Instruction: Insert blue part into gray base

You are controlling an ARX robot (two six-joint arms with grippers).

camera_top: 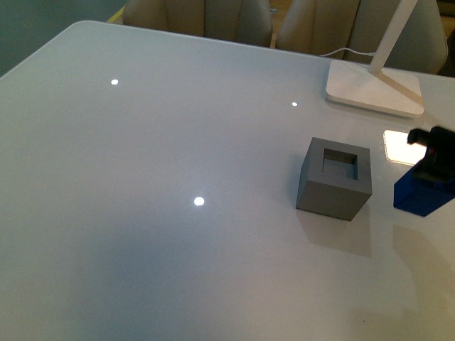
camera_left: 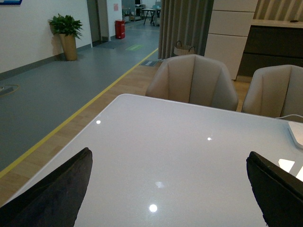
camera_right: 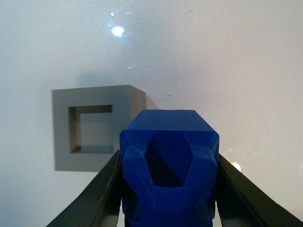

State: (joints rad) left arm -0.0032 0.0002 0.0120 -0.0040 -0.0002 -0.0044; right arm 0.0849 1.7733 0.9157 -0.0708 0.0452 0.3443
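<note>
The right hand (camera_top: pixel 431 170) enters the front view at the far right edge, a black shape reaching down over the bench (camera_top: pixel 142 234); its two dark fingers (camera_right: pixel 97 198) are clamped on opposite sides of the blue part (camera_top: pixel 422 195). In the right wrist view the block fills the space between them, and it appears to be held clear of the bench surface. The left hand (camera_left: pixel 168 161) is level and faces along the bench; its black, matte fingers (camera_left: pixel 57 194) stand wide apart with nothing between them.

The blue part is deep-blue, glossy plastic; it is boxy with bevelled corners, and the faceted loop at its end faces the right wrist camera. The gray base (camera_top: pixel 334 179) is a matte gray cube with sharp edges; a square hole opens in its upward face, and the hole's inner walls are in shadow. The bench is smooth, pale and shiny, with small round light reflections on it. A flat white lamp foot (camera_top: pixel 373 89) with a slanting white stem stands at the far side.

In the front view the blue part hangs just to the right of the gray base, near it but not touching. In the right wrist view the cube lies beyond the hand and off to one side, so the block is not over the hole.
</note>
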